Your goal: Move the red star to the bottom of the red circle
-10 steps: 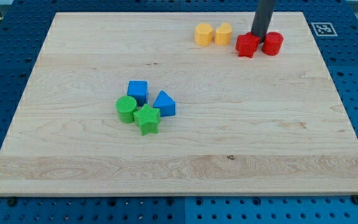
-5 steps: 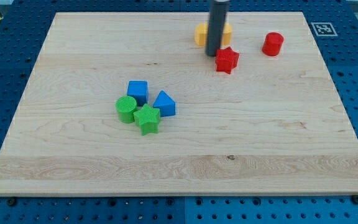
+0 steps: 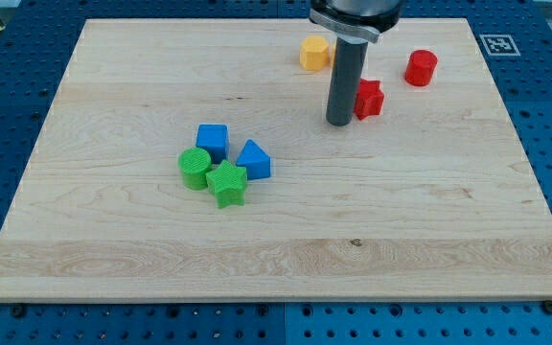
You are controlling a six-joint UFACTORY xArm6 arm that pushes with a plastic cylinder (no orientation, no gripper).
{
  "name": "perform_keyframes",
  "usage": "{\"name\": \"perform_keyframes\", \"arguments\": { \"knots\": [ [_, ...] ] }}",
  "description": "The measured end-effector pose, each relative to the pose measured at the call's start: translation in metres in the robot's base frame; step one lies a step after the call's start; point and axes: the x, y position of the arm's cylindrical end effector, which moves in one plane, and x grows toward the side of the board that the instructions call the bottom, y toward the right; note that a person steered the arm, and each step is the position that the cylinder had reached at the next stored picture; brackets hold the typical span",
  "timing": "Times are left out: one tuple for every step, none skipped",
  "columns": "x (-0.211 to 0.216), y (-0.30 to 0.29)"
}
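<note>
The red star (image 3: 370, 99) lies near the view's top right, partly hidden by the rod. The red circle (image 3: 421, 68) stands up and to the right of it, apart from it. My tip (image 3: 339, 122) rests on the board at the star's lower left edge, touching or almost touching it.
A yellow block (image 3: 314, 53) shows left of the rod near the view's top; a second yellow block is hidden behind the rod. A blue cube (image 3: 213, 141), a blue triangle (image 3: 253, 159), a green circle (image 3: 195, 168) and a green star (image 3: 226, 183) cluster at centre left. The wooden board (image 3: 429, 249) ends in blue pegboard.
My tip moved down and slightly right, from the star's upper left to its lower left. The red star shifted right and a little down. The red circle stayed put.
</note>
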Motion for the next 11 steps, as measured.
{"name": "perform_keyframes", "arguments": {
  "knots": [
    [-0.018,-0.021],
    [-0.030,-0.009],
    [-0.031,0.021],
    [-0.010,0.053],
    [0.021,0.066],
    [0.035,0.072],
    [0.034,0.085],
    [0.016,0.084],
    [0.016,0.083],
    [0.010,0.082],
    [0.004,0.082]
  ]
}}
